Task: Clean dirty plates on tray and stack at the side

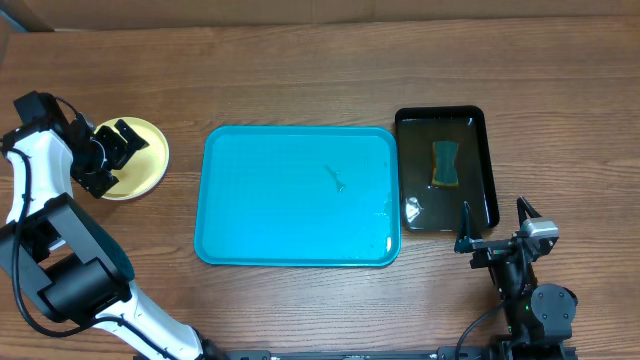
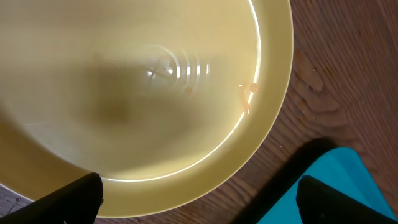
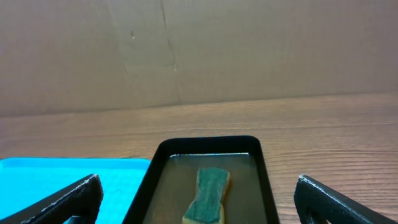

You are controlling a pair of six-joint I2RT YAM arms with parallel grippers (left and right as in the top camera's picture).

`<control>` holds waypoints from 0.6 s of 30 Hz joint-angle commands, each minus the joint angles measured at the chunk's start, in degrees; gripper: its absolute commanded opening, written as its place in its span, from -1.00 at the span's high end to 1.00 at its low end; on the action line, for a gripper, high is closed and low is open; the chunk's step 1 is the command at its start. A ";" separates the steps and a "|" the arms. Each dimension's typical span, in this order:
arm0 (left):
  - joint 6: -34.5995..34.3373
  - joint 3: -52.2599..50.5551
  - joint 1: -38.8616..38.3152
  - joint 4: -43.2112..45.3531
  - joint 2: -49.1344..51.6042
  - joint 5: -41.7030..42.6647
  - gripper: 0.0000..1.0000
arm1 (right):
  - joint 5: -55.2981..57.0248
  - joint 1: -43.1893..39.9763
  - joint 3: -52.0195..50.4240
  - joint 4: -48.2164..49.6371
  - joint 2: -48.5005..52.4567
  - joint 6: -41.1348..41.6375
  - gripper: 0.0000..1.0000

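The blue tray (image 1: 297,195) lies flat in the middle of the worktop (image 1: 300,60), bare but for a small dark fleck near its centre and some wet glints along its 3 o'clock edge. A pale yellow plate (image 1: 140,160) sits on the wood at the tray's 9 o'clock, near it but not touching. Whether other plates lie under it I cannot tell.

The left pincer (image 1: 118,147) hangs right over that plate, released. In the wrist view its two dark fingers (image 2: 68,199) stand wide apart at the plate's near rim and grip nothing. A thin orange smear (image 2: 245,98) shows on the plate's inner slope, towards 3 o'clock in that view, and the plate's surface looks wet.

At the tray's 3 o'clock, just beside it, is a black tray (image 1: 478,170) with a sheen of liquid. A green-topped sponge (image 1: 445,163) lies in its upper half.

The right pincer (image 1: 495,215) sits at the black tray's 5 o'clock corner, well above the worktop. It too is released and holds nothing, and it faces the sponge from the near end.
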 commanded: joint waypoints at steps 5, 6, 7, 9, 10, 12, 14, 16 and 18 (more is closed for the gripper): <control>1.07 0.55 -0.09 0.09 -1.75 -0.15 -1.00 | 0.59 0.33 -0.57 0.28 -0.68 0.22 -1.00; 1.07 0.55 -0.09 0.09 -1.75 -0.13 -1.00 | 0.59 0.33 -0.57 0.28 -0.68 0.22 -1.00; 1.07 0.55 -0.09 0.09 -1.75 -0.13 -1.00 | 0.59 0.33 -0.57 0.28 -0.68 0.22 -1.00; 1.07 0.55 -0.09 0.09 -1.75 -0.13 -1.00 | 0.59 0.33 -0.57 0.28 -0.68 0.22 -1.00; 1.07 0.55 -0.09 0.09 -1.75 -0.15 -1.00 | 0.59 0.33 -0.57 0.28 -0.68 0.22 -1.00; 1.07 0.55 -0.11 0.09 -1.75 -0.13 -0.99 | 0.59 0.33 -0.57 0.28 -0.68 0.22 -1.00; 1.07 0.52 -0.11 0.09 -1.75 -0.13 -0.99 | 0.59 0.33 -0.57 0.28 -0.68 0.22 -1.00; 1.07 0.52 -0.11 0.09 -1.88 -0.13 -1.00 | 0.59 0.33 -0.57 0.28 -0.68 0.22 -1.00; 1.07 0.52 -0.11 0.09 -2.49 -0.15 -1.00 | 0.61 0.33 -0.57 0.28 -0.68 0.22 -1.00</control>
